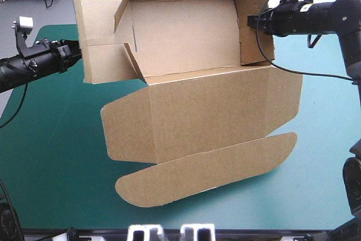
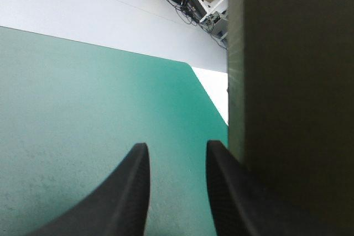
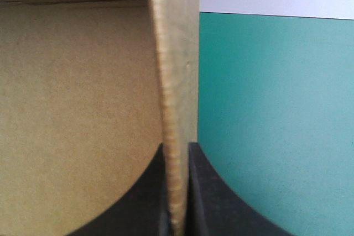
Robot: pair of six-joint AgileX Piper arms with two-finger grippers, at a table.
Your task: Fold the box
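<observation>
Only the right gripper [image 1: 252,21], upper right, pinches the box [image 1: 197,100]; the left gripper [image 2: 174,148] gapes empty, so it may twist.

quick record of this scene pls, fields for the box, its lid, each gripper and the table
box: brown board, far and side walls raised, top open
lid: flat, stretched toward the table's near edge, rounded flaps spread out
left gripper: open, beside the left wall, only cover between its fingers
right gripper: shut on the box, pinching the right wall by its edge
table: teal-green cover, showing on both sides of the box
</observation>
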